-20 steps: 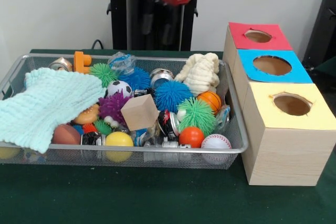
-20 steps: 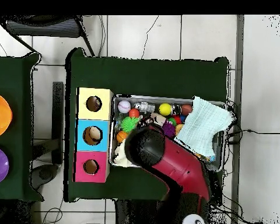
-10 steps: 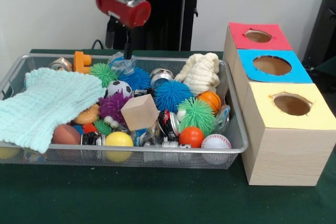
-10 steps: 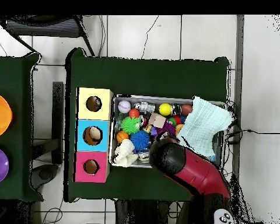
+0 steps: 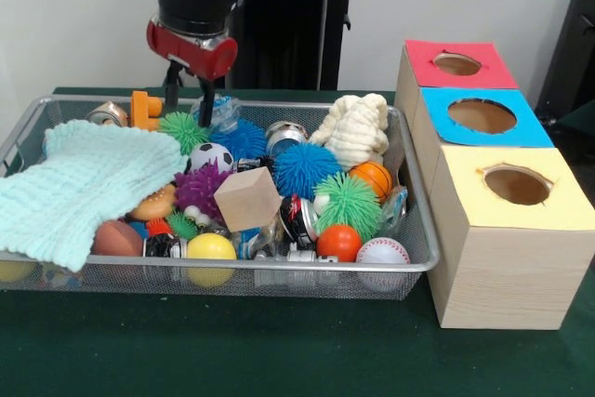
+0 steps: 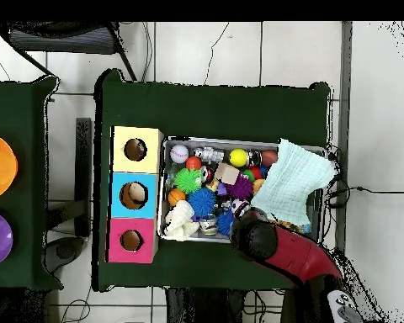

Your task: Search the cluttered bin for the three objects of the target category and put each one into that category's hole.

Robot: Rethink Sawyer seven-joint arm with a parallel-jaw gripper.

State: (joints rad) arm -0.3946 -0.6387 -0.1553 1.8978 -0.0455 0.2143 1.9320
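Over the far side of the silver wire-mesh bin [image 5: 409,262], a little left of its middle, I have the red and black arm's hand [image 5: 187,107] hanging with its two dark fingers [image 5: 205,101] apart and holding nothing, just above the green spiky rubber ball [image 5: 182,128] and beside the orange plastic block [image 5: 144,109]. The task names no category, so I judge the spiky balls the likeliest target here (a guess from where the hand sits); others lie mid-bin, a blue spiky ball [image 5: 303,169] and a purple one [image 5: 201,188]. To do this pick well, I would centre the fingers on the green ball's body, not its soft spikes, and come straight down so neither finger catches the pale mint knitted cloth [image 5: 84,188] or the mesh rim. The wooden box with red, blue and yellow holed tops [image 5: 507,230] stands on the green worktop [image 5: 279,350] beside the bin's right end, so the carry must clear the heaped cream knotted toy [image 5: 355,130].
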